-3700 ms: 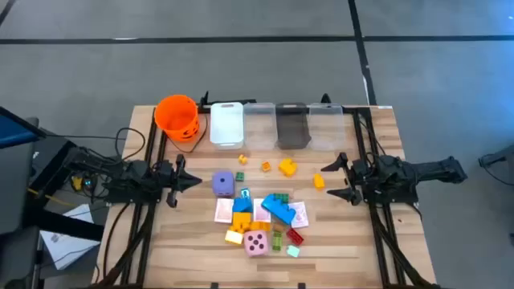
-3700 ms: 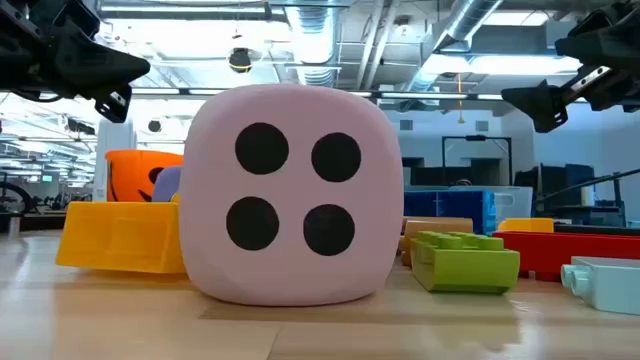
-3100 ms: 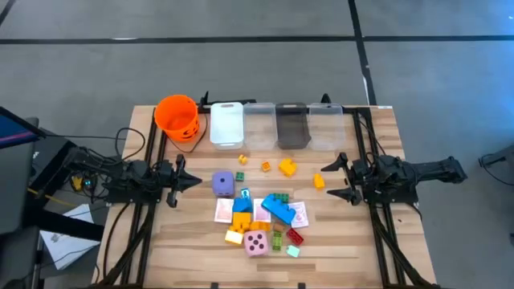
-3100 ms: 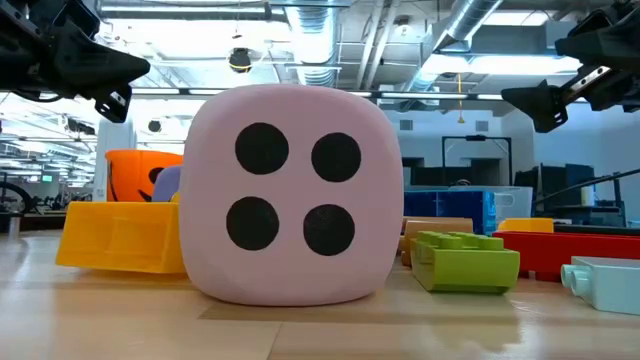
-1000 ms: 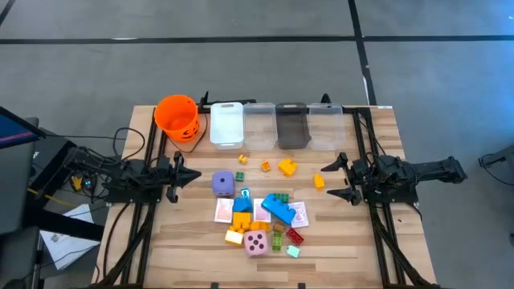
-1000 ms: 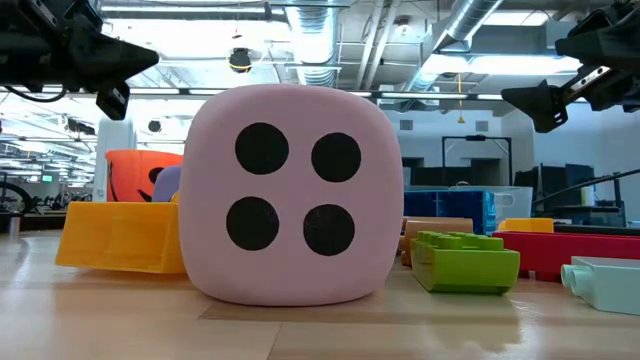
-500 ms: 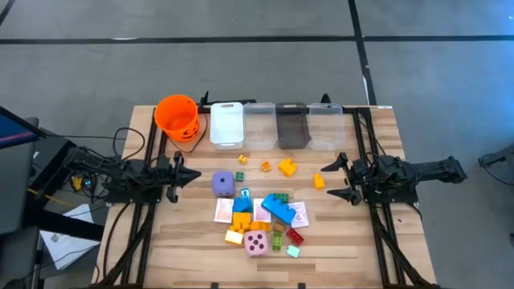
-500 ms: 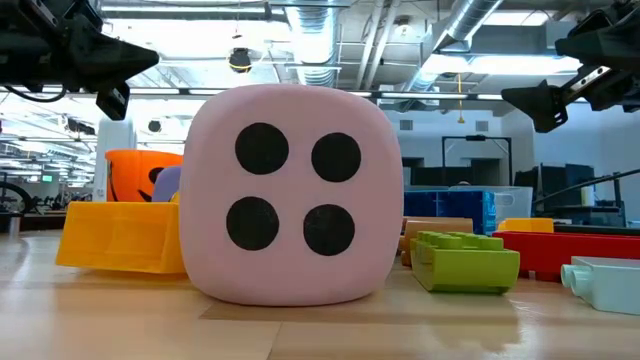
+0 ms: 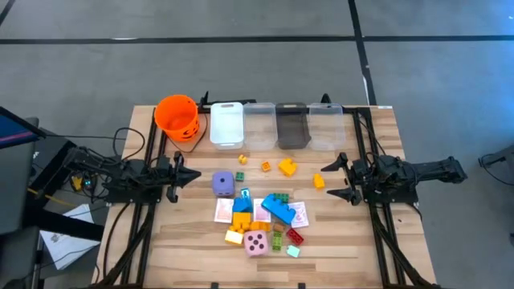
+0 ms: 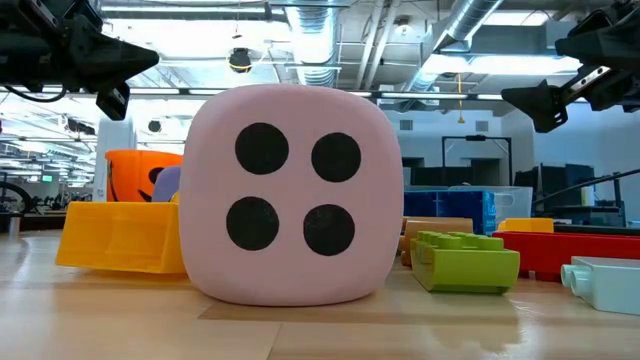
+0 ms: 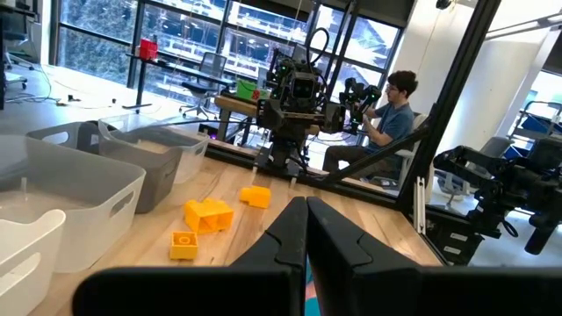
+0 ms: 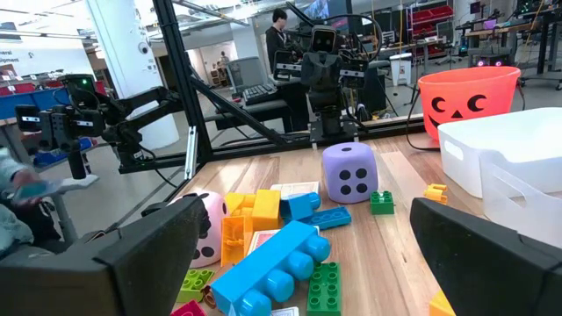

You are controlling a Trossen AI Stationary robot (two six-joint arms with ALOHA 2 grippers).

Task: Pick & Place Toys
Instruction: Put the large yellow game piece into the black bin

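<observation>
Left gripper (image 9: 195,178) closed, holding nothing, at the table's left edge. Right gripper (image 9: 328,181) wide open and empty, at the right edge. Toys between them (mid-table): purple die (image 9: 223,183), pink die (image 9: 257,244), blue brick (image 9: 279,210), cards (image 9: 298,215).

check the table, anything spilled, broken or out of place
Nothing broken. The toys lie in a loose heap at mid-table: bricks piled over cards, the pink die at the near edge, the purple die apart. The bins and bucket stand upright in a row.
</observation>
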